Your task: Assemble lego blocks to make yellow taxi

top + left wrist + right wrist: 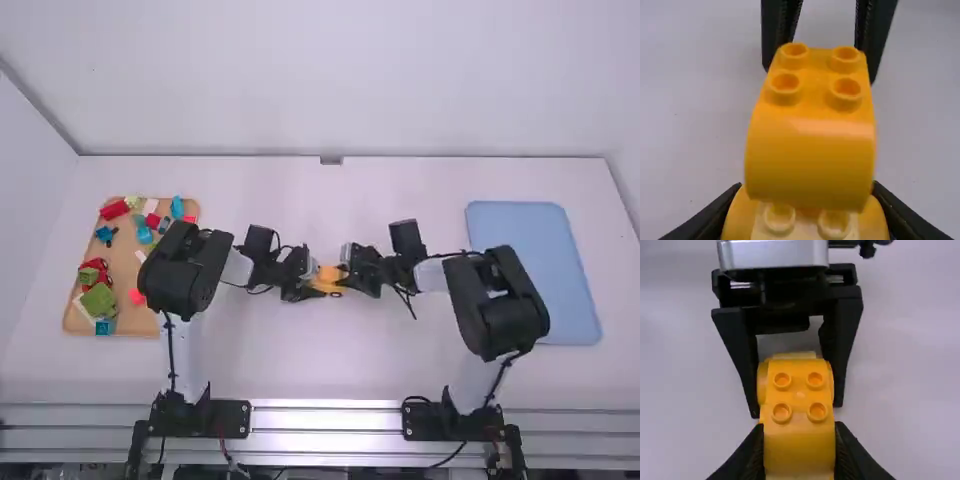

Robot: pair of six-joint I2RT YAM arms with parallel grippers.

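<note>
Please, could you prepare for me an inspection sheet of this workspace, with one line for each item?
surface: white table, some tiny dark specks
spills: nothing seen
job's things: curved yellow block with four studs, over a lower yellow piece; whether fully joined, cannot tell
clutter: mixed blocks on tan tray at left; blue tray at right
left pincer: closed on lower yellow piece
right pincer: closed on curved yellow block
cables: dark cables along both arms
surroundings: pale walls, metal rails at front edge
</note>
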